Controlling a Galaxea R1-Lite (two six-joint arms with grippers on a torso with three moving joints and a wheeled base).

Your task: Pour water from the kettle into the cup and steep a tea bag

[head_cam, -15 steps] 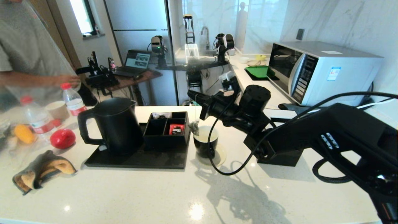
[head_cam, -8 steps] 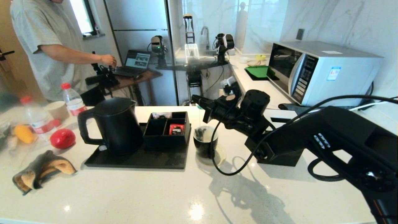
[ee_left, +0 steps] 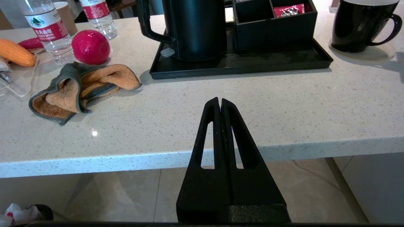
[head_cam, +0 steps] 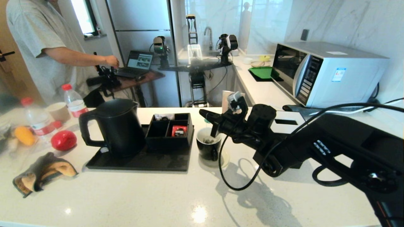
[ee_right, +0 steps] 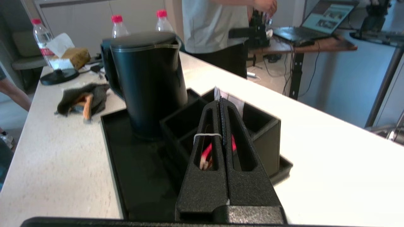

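Observation:
The tall black kettle (head_cam: 112, 126) stands on the left of a black tray, handle to the left; the right wrist view shows the kettle (ee_right: 148, 82) too. To the tray's right the small black cup (head_cam: 208, 146) sits on a coaster. The tea bag (head_cam: 209, 140) lies down inside the cup. My right gripper (head_cam: 203, 114) hovers just above the cup's rim, shut on the tea bag's white string (ee_right: 206, 134), which loops over one finger. My left gripper (ee_left: 220, 101) is shut on nothing, parked low before the counter's front edge.
A black compartment box (head_cam: 169, 130) with a red packet (head_cam: 179, 130) sits on the tray (head_cam: 139, 162). At the left lie a cloth (head_cam: 44, 173), a red ball (head_cam: 63, 140), water bottles (head_cam: 74, 101) and a paper cup (head_cam: 58, 112). A microwave (head_cam: 325, 72) stands back right.
My right gripper came down and a little to the right, and the tea bag went from hanging by the cup's left rim to inside the cup. A person stepped back behind the counter.

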